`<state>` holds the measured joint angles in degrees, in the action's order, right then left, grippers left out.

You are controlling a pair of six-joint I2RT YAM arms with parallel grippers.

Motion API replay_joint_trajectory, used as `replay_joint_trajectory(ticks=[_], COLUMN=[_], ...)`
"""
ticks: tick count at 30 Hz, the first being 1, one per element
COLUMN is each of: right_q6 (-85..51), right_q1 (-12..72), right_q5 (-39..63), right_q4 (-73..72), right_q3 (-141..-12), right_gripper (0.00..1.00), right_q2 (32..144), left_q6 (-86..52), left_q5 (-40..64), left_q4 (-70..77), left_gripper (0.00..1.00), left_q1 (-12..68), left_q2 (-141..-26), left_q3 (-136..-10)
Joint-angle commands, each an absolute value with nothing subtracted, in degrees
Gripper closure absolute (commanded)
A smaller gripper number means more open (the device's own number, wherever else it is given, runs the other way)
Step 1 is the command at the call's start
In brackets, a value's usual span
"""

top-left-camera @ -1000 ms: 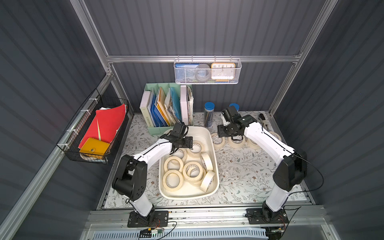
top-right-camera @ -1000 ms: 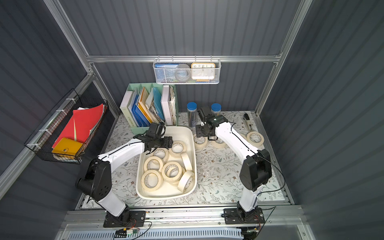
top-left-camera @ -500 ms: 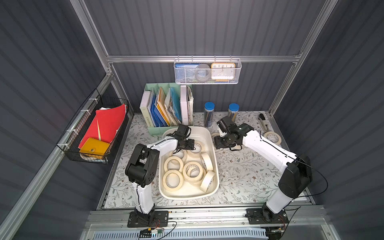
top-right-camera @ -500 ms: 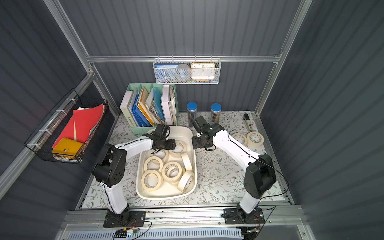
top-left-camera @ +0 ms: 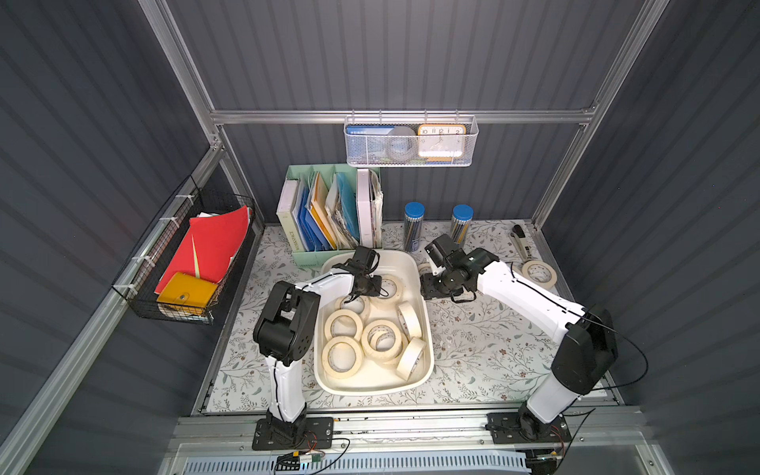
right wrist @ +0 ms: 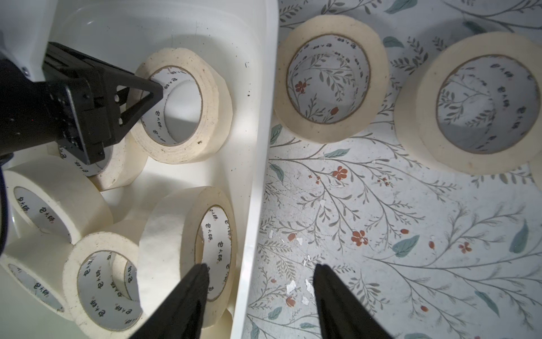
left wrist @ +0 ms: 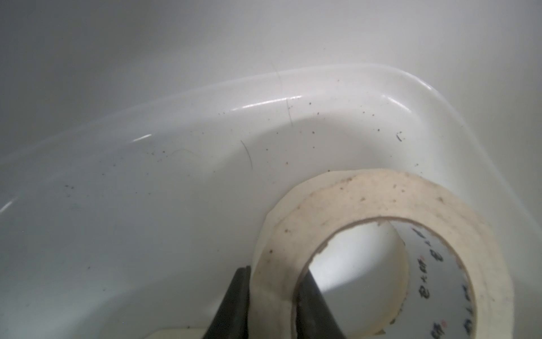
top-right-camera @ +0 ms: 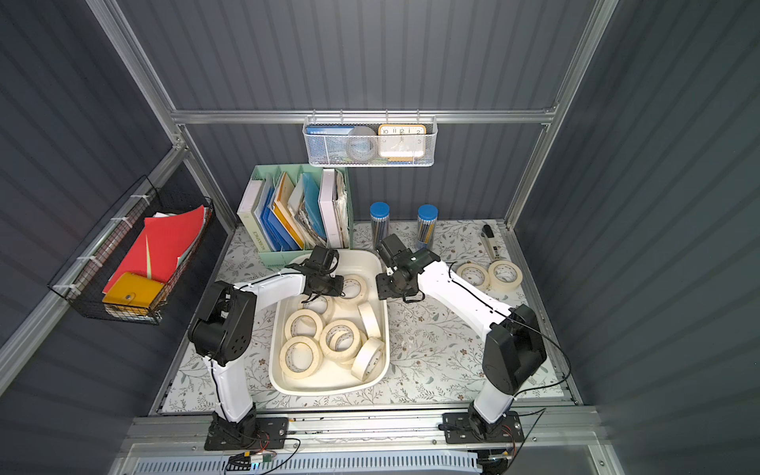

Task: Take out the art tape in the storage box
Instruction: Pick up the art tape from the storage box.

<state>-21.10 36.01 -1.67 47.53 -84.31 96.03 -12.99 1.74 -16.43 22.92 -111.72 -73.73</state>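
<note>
**Left gripper** (left wrist: 272,281): jaws clamped on the wall of one roll (left wrist: 381,199), one finger outside the ring and one inside the core. The right wrist view confirms the finger in the core. The roll lies flat, or nearly so, on the floor of the box (left wrist: 264,97) at its far end, close to the far wall. It is not yet lifted.

**Right gripper** (right wrist: 261,270): jaws apart, nothing between them. It hovers over the box's side rim, with one finger above the box interior and the other above the mat (right wrist: 381,205).

**Loose rolls** (top-left-camera: 343,325): seven or so lie in the box. Most are flat, some overlap, and two stand on edge along the side nearest the right arm. One edge roll (right wrist: 187,249) sits directly under the right gripper's box-side finger.

**Mat rolls** (top-right-camera: 505,275): at least two are already out, lying flat on the mat to the right of the box.

**Step in hand**: judged to be the grasp at the start of one removal. The grip is made and the lift is pending. Most of the tape is in the box, so the task looks well short of half done.

**Next move calls for**:
- Raise the roll high enough to clear the flared rim, then carry it sideways to bare mat.
- Go slowly, because a pinch on one wall lets the ring swing or tilt.
- Choose the exit path with care, since the right gripper sits over the nearest rim.
- The right gripper could take the edge roll by dropping one finger into its core.
</note>
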Motion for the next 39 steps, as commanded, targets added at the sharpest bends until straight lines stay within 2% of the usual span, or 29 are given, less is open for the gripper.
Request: replay_joint_trajectory(ticks=[1,13,20,24,26,28,31,33,34,35,37,39], right_q6=[-21.53,-21.95,-23.68,-24.11,-24.55,-25.08,-25.31,-25.05,-24.95,-24.75,-24.61,-25.28], right_q1=[37.36,39.01,39.2,39.27,39.2,39.2,39.2,39.24,39.21,39.11,38.69,37.27], right_q5=[-2.02,0.57,1.19,0.01,-0.89,-1.81,-3.01,-3.91,-4.78,-5.8,-8.8,-11.32], right_q4=[47.31,45.25,42.82,41.77,41.05,40.43,40.41,41.12,41.57,42.0,43.51,45.86], right_q3=[-87.89,-101.24,-101.96,-101.84,-101.53,-100.87,-100.66,-101.13,-101.38,-101.64,-102.16,-102.3], right_gripper=[0.37,0.37,0.39,0.45,0.55,0.7,0.84,0.92,0.94,0.96,1.0,1.0], right_q2=[97.43,110.13,113.31,114.63,114.7,114.31,113.84,113.91,113.95,113.91,113.76,112.85], left_q6=[-11.98,-12.92,-14.03,-15.2,-16.01,-16.84,-17.19,-17.05,-16.93,-16.89,-16.92,-17.6], left_q5=[-0.66,-2.62,-2.1,-1.4,-0.88,-0.64,-0.27,0.0,0.01,0.0,-1.53,-3.47], left_q4=[-19.23,-22.35,-22.22,-21.78,-21.57,-21.64,-21.61,-21.33,-21.14,-20.76,-19.59,-17.68], left_gripper=[0.77,0.78,0.77,0.77,0.77,0.75,0.65,0.48,0.38,0.31,0.22,0.15], left_q1=[22.76,25.22,26.32,27.13,27.79,28.43,28.83,28.92,28.92,28.92,29.17,29.4], left_q2=[-107.53,-97.64,-95.32,-93.38,-91.87,-90.42,-89.17,-88.58,-88.15,-87.54,-85.99,-83.75], left_q3=[-75.29,-75.55,-74.84,-74.1,-73.75,-73.26,-72.54,-72.21,-71.94,-71.7,-70.71,-68.8])
